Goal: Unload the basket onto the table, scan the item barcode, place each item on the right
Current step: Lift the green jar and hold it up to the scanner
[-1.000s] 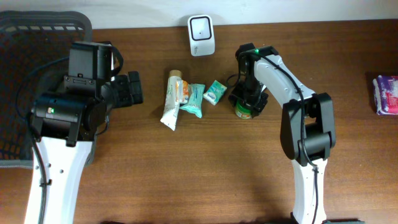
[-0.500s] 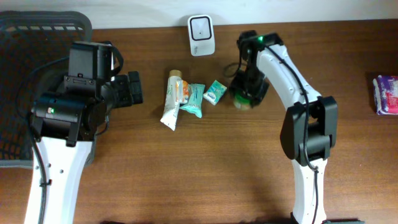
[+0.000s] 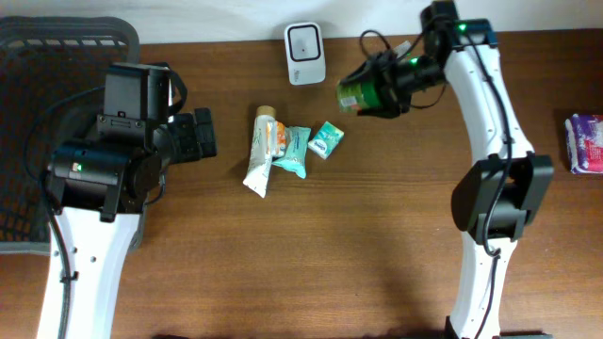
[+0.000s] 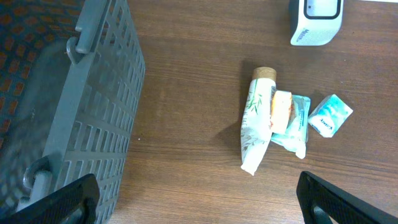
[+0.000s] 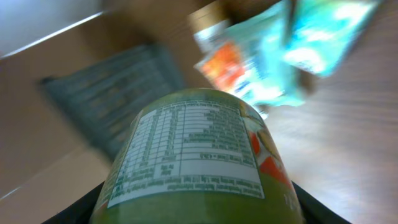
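Note:
A green jar [image 3: 356,95] with a printed label [image 5: 193,149] is lifted above the table, lying sideways in my right gripper [image 3: 377,89], which is shut on it. It hangs just right of the white barcode scanner [image 3: 305,53] at the table's back edge. The scanner also shows at the top of the left wrist view [image 4: 316,22]. My left gripper [image 4: 199,196] stands wide open over bare wood, with nothing between its fingers.
A white tube [image 3: 259,153], an orange-and-teal packet [image 3: 287,149] and a small teal packet [image 3: 325,138] lie mid-table. A dark mesh basket [image 3: 38,56] stands at the left. A purple pack [image 3: 586,143] lies at the right edge.
My right gripper has lifted the green jar off the table and swung it up and back, turning it sideways near the scanner. The left arm has not moved.

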`<action>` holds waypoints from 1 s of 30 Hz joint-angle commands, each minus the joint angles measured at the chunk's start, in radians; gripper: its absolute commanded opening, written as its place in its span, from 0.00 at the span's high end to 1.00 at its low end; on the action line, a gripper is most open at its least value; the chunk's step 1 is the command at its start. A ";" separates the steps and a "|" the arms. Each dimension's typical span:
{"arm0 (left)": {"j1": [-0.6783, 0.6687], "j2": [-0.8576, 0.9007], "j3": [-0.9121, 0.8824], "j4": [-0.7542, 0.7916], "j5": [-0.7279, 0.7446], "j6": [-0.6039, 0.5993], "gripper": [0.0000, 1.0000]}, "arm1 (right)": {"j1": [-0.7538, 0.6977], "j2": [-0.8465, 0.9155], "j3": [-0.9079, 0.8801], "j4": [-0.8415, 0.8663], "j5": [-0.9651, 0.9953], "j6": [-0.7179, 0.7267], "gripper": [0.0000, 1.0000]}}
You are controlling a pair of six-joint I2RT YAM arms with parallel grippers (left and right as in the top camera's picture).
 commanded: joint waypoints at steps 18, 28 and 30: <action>0.003 0.000 -0.001 -0.001 -0.014 0.015 0.01 | -0.001 0.000 0.024 0.039 -0.507 -0.008 0.37; 0.003 0.000 -0.001 -0.001 -0.014 0.015 0.01 | 0.000 0.000 0.024 0.049 -0.466 -0.008 0.37; 0.003 0.000 -0.001 -0.001 -0.014 0.015 0.01 | 0.000 0.000 0.024 0.049 -0.466 -0.008 0.37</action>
